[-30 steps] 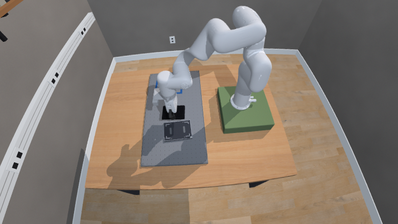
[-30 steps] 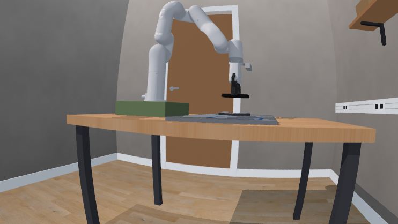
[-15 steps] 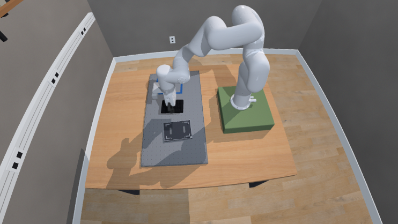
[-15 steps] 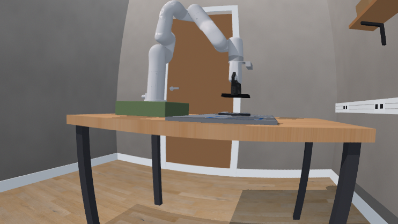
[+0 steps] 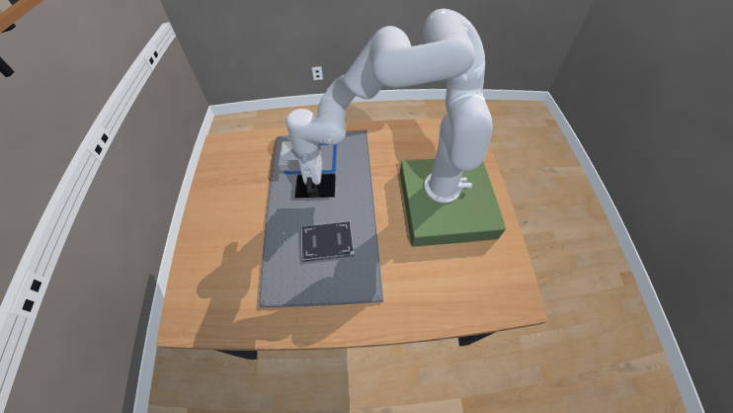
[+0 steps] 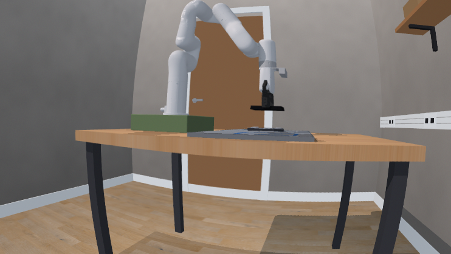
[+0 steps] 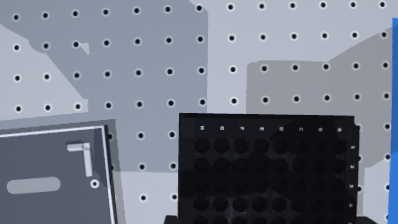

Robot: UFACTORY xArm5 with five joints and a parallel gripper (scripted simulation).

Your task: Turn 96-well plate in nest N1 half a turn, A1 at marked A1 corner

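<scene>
One black 96-well plate (image 5: pixel 325 185) (image 6: pixel 267 108) (image 7: pixel 270 165), aloft beside the empty nest (image 5: pixel 326 240) (image 6: pixel 265 129) (image 7: pixel 45 160), clamped in the end effector (image 5: pixel 311 189) (image 6: pixel 267 105). Step in hand, probably: carrying it off to turn. Next, likely: finish the half-turn, match A1 corners, centre over the locators, lower level.

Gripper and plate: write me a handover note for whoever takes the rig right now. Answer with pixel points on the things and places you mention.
Gripper (image 5: pixel 311 189) (image 6: pixel 267 105) (image 7: pixel 270 220): shut on the 96-well plate.
Plate (image 5: pixel 325 187) (image 6: pixel 257 108) (image 7: pixel 270 175): held in the air above the perforated board (image 5: pixel 286 287) (image 6: pixel 214 135) (image 7: pixel 155 90), off to one side of the nest; cut-off corner top right in the wrist view.
Nest (image 5: pixel 326 241) (image 6: pixel 265 129) (image 7: pixel 50 160): on the board, empty.
Done: plate gripped and out of the nest. Half turn: can't confirm; A1 mark unreadable.
Left: check A1 corner, finish any turn, seat flat, release, move clear.
</scene>
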